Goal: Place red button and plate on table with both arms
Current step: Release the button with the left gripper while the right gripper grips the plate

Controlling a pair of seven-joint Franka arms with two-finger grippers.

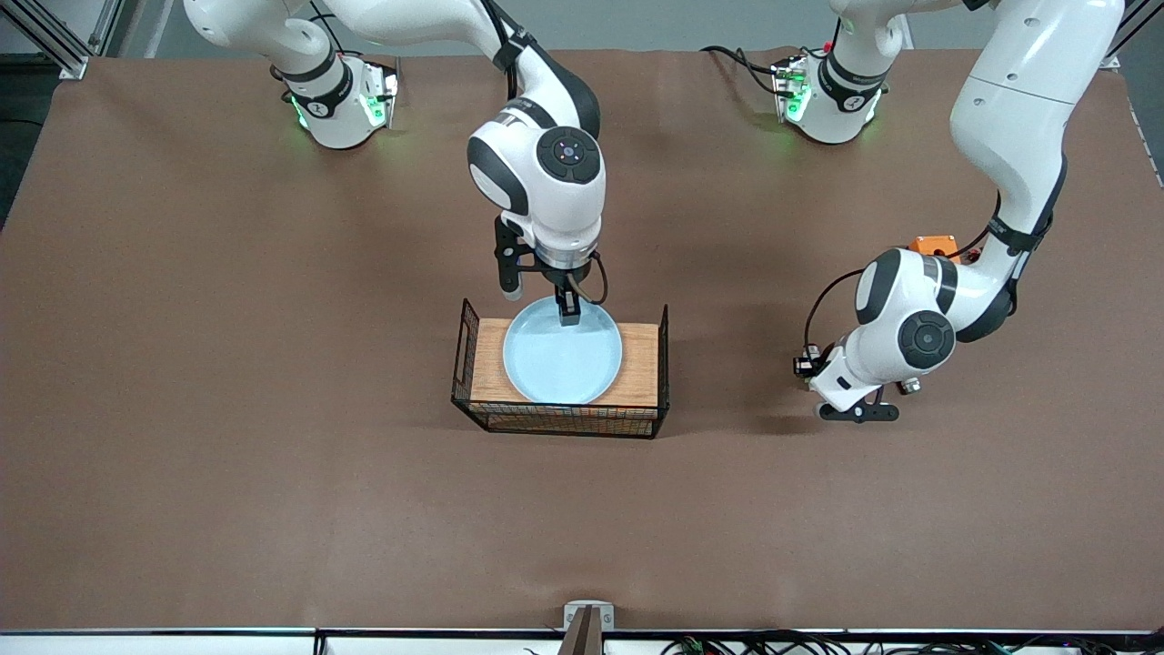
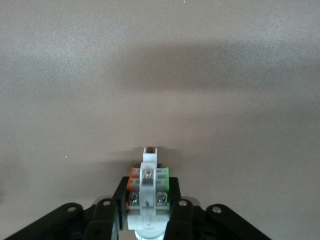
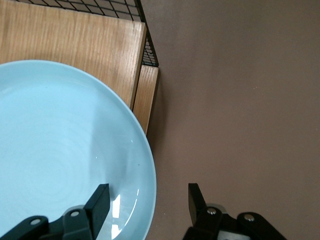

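Where the brown worktop (image 1: 227, 364) spreads across the scene, a black wire rack (image 1: 561, 420) with a wooden top stands near its middle, and the pale-blue plate (image 1: 555, 364) lies on that top, its rim overhanging the rack's edge toward the robots' bases. Right gripper (image 1: 543, 305): down at the plate's rim on the side toward the bases, fingers open and straddling the rim, one finger (image 3: 97, 202) over the plate's inside, the other outside it above the worktop; in the right wrist view the plate (image 3: 60, 150) fills one side, with the rack's wood (image 3: 75, 40) and wire (image 3: 147, 52) at its edge. Left gripper (image 1: 859, 412): low over bare worktop toward the left arm's end, well apart from the rack, fingers closed on the red button (image 2: 148, 192). In the left wrist view, that button is a small white block with green and orange side pieces and two screws, held between the fingers (image 2: 107, 220), its tip pointing at the worktop (image 2: 160, 75), which shows nothing else. An orange block (image 1: 934, 246) shows by the left arm, mostly hidden by it.
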